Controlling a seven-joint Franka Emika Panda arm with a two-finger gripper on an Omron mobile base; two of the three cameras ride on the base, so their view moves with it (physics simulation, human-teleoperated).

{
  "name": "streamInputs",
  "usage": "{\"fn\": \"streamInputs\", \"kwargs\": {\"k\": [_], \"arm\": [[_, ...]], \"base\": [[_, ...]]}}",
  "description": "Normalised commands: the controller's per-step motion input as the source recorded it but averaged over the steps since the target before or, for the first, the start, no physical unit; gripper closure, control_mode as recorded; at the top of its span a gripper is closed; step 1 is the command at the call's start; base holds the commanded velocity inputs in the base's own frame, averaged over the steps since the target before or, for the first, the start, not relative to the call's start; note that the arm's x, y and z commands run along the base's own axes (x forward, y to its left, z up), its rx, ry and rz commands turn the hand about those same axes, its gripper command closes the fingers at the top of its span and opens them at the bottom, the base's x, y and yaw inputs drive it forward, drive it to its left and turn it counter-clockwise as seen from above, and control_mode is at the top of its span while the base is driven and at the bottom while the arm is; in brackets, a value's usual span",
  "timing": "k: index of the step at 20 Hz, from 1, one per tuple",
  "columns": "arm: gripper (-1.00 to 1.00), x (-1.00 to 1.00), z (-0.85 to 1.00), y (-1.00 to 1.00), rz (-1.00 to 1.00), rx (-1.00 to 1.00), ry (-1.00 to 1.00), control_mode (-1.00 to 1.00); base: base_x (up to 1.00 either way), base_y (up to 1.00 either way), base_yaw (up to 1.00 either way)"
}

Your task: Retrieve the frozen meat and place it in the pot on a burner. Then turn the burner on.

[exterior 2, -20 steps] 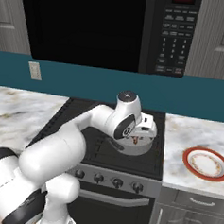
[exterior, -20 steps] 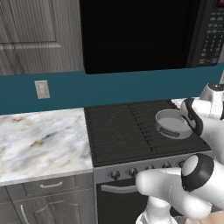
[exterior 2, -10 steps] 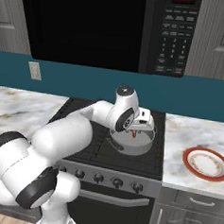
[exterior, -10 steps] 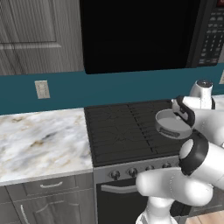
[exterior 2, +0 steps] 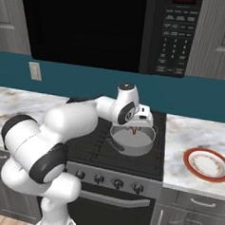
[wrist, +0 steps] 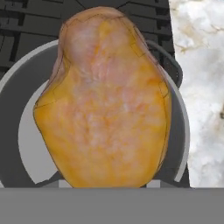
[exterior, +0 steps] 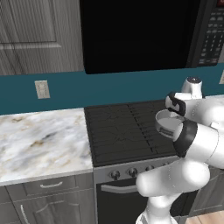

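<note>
Frozen meat (wrist: 103, 100) clamped in the gripper (exterior 2: 133, 130) above the pot (exterior 2: 131, 140) near the cooktop's (exterior: 118, 131) right edge; off-centre release risks striking the rim.

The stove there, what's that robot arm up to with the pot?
The white arm reaches over the gas cooktop with its gripper hanging just above the grey pot, which sits on a burner on the right side. In the hand view, the frozen meat is held right in front of the camera, with the pot's floor below it. The meat is not yet released, and the knobs at the front are untouched. A red-rimmed plate sits on the marble counter to the right.
</note>
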Motion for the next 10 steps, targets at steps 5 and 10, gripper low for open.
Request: {"fn": "streamInputs", "kwargs": {"k": [5, 10], "arm": [[1.00, 0.10, -0.31, 0.00, 0.00, 0.00, 0.05, -1.00], [1.00, 0.00, -0.32, 0.14, 0.00, 0.00, 0.00, -1.00]], "base": [[0.00, 0.00, 0.00], [0.00, 0.00, 0.00]]}}
